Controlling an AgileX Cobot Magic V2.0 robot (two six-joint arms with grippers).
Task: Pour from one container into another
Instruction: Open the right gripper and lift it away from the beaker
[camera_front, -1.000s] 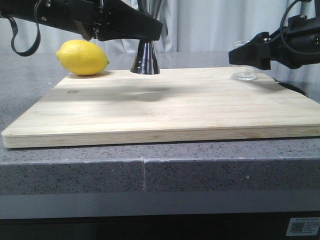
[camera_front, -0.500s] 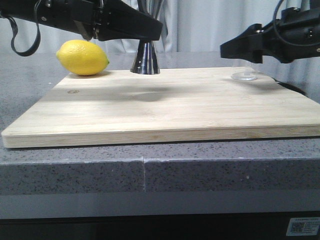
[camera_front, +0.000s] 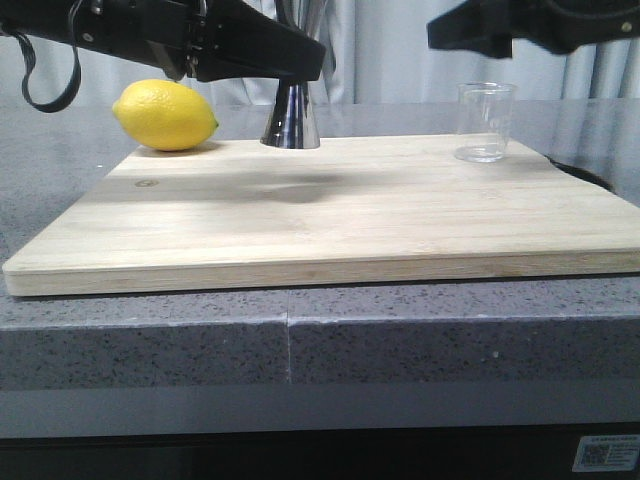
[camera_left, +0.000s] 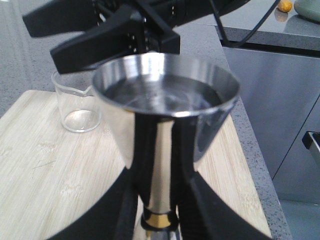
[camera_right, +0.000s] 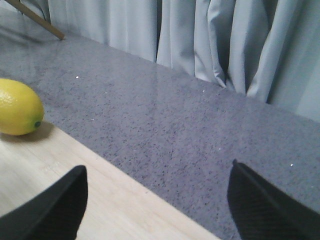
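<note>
Jigger (camera_front: 291, 118) is clamped upright above the board by left gripper (camera_left: 157, 200); empty beaker (camera_front: 484, 122) is left standing at back right under right gripper (camera_right: 155, 205), fingers apart, so retreat should be kept vertical.

On the table (camera_front: 60, 130) lies the cutting board (camera_front: 330, 215). The jigger (camera_front: 291, 118) is held in the air above the board — between my left gripper's (camera_left: 157, 210) fingers. The lemon (camera_front: 165, 115) lies left of it, the beaker (camera_front: 484, 122) well apart to the right, with my right gripper (camera_right: 155, 200) above it.
</note>
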